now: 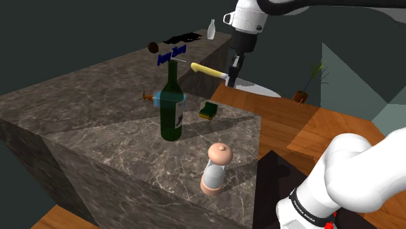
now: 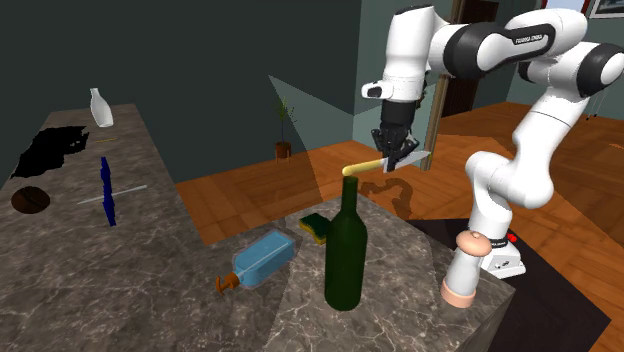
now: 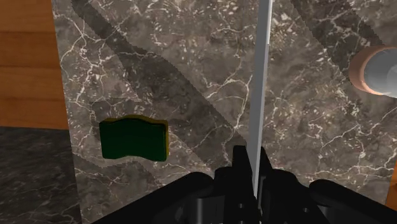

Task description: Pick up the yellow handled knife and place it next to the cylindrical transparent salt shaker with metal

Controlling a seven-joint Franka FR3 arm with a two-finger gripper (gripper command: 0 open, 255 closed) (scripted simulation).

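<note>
The gripper (image 1: 233, 77) is clamped on the knife (image 1: 211, 70), pinching it where the yellow handle meets the grey blade. The knife hangs in the air well above the tabletop (image 1: 97, 97), roughly level, touching nothing but the fingers. In the second exterior view the gripper (image 2: 398, 157) points straight down, and the handle end shows in line with the top of the green bottle (image 2: 346, 250).

In the wrist view the blade appears edge-on as a thin pale strip running away from the gripper (image 3: 253, 172) over the dark marbled tabletop (image 3: 191, 57). The sponge (image 3: 133, 139) lies to one side of it and the shaker (image 3: 378, 70) to the other, both down on the surface and apart from the blade.

The shaker (image 1: 216, 170) stands upright near the tabletop corner closest to the stand. It has a pinkish rounded cap and base and a pale body, and it is well apart from the knife.

The sponge, green with a yellow layer, lies flat close to the tabletop edge that borders the wooden floor (image 2: 250, 190). The green bottle stands upright farther in from that edge, off to one side of the sponge and the blue bottle (image 2: 265, 258). The blue bottle lies on its side just beside the green one. A white bottle (image 2: 99, 107) stands at the far end of the tabletop.
</note>
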